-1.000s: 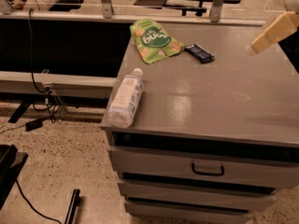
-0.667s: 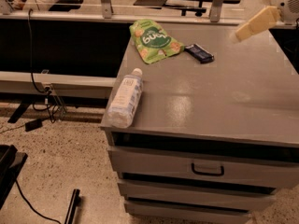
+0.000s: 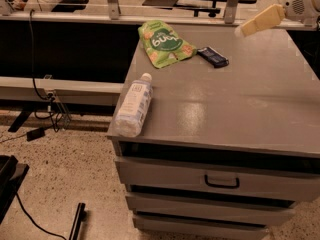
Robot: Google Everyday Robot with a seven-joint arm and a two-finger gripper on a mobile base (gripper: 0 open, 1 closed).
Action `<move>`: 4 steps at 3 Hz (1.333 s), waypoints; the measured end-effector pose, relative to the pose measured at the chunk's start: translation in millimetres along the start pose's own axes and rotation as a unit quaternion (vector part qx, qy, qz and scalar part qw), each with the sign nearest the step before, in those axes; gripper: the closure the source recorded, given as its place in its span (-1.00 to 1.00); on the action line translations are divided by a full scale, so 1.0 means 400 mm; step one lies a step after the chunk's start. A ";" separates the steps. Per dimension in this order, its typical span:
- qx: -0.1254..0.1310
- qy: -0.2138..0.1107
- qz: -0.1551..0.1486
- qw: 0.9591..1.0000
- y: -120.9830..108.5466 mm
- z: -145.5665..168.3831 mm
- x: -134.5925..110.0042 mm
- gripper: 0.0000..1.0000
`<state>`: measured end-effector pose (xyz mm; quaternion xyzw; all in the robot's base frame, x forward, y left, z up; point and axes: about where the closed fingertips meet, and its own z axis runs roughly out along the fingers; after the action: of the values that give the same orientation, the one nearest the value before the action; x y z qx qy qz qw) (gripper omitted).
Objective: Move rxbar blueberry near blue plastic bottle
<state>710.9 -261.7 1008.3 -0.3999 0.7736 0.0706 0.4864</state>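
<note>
The rxbar blueberry (image 3: 212,56) is a small dark navy wrapper lying flat near the back of the grey cabinet top (image 3: 240,104). The blue plastic bottle (image 3: 134,104) lies on its side at the top's front left edge, white cap pointing towards the back. My gripper (image 3: 243,31) comes in from the upper right corner, cream-coloured, and hangs in the air a little to the right of the bar and above it. It holds nothing that I can see.
A green snack pouch (image 3: 164,43) lies just left of the bar at the back of the cabinet top. The cabinet has drawers with a dark handle (image 3: 221,182) below. Cables (image 3: 42,91) and a speckled floor are to the left.
My gripper has moved left and towards the back of the cabinet top, closer to the bar. The bar, bottle and pouch have not moved.
</note>
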 end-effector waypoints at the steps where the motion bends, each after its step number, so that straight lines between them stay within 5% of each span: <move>1: 0.000 0.000 0.000 1.000 0.000 0.000 0.000 -1.00; 3: 0.017 -0.025 0.079 0.996 -0.034 0.098 0.007 -1.00; 4: 0.058 -0.026 0.097 0.993 -0.063 0.160 0.034 -1.00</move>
<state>770.0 -254.0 971.2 -0.2922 0.7987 0.0822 0.5195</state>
